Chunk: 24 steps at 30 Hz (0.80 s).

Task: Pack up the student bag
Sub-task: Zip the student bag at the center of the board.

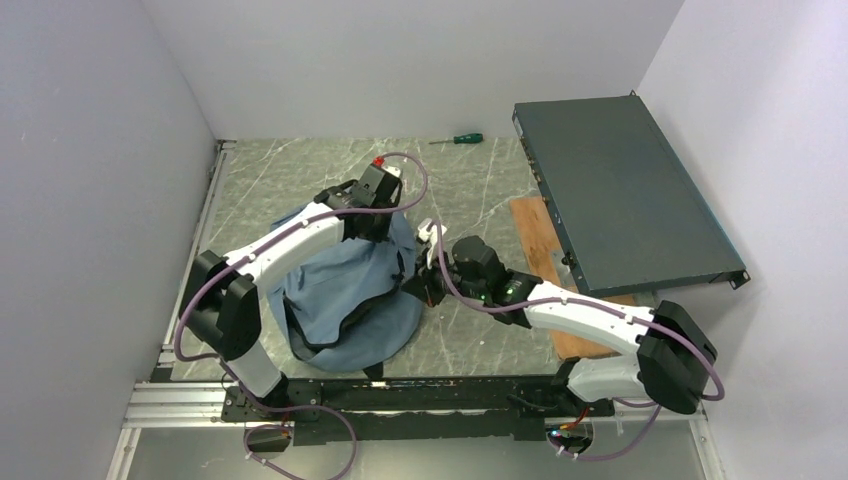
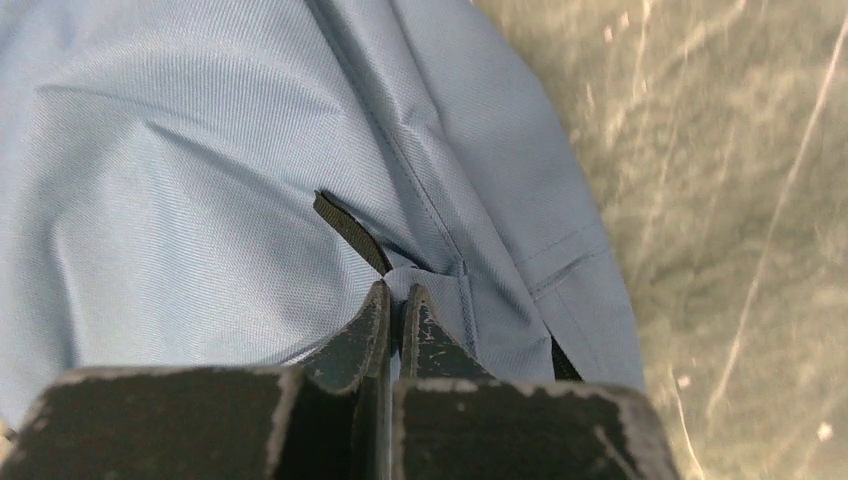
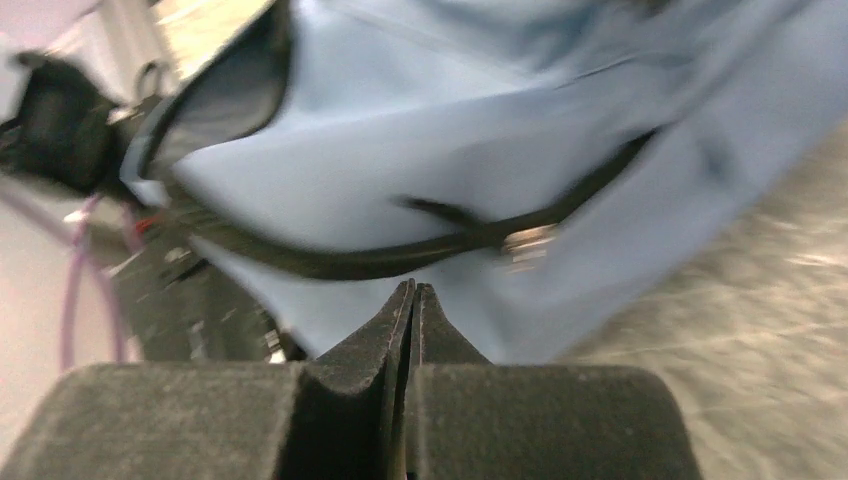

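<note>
Against the closed left pincer point(image 2: 395, 300), student bag point(image 2: 200, 180); right-wrist view blurred.

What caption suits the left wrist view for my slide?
Closed left gripper touching a seam fold of the soft grey-blue fabric backpack on the marbled grey tabletop.

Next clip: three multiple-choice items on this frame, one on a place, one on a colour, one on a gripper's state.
1. The student bag lies: A) left of centre on the table; B) at the table's right edge; C) off the table.
2. The screwdriver handle is: A) red; B) green; C) yellow.
3. The right gripper is: A) wide open; B) shut; C) out of view.
Key: 1 A, top view shows it beneath the left arm; 2 B, green in top view; 3 B, wrist view shows fingers pressed together.
</note>
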Each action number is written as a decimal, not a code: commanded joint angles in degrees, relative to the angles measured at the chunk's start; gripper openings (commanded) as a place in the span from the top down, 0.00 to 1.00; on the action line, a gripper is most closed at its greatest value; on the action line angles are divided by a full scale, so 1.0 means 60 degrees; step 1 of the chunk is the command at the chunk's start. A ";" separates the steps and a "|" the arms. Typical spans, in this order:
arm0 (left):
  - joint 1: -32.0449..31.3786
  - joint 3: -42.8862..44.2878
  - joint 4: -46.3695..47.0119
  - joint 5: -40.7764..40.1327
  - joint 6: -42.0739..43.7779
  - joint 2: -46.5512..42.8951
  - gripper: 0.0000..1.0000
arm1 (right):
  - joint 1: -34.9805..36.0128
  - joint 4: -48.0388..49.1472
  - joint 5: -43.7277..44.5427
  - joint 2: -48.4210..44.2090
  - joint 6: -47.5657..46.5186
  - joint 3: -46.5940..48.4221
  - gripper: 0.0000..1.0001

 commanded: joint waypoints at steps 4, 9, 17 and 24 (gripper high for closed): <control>0.0531 0.0844 0.3351 -0.2585 0.1037 0.0308 1.00 | 0.0787 0.0753 -0.2144 -0.1282 0.1370 -0.0357 1.00; 0.0621 0.1110 0.3339 -0.1868 0.1264 0.0185 1.00 | 0.0639 -0.0447 0.0394 -0.2088 0.1758 -0.0172 1.00; 0.0621 -0.1007 0.3705 -0.0369 0.1781 -0.1541 1.00 | -0.0826 -0.3408 0.2335 -0.0975 0.0944 0.2340 0.96; 0.0622 -0.1934 0.3824 0.0125 0.2221 -0.2566 1.00 | -0.2069 -0.3633 -0.1459 -0.0026 -0.1407 0.3141 0.54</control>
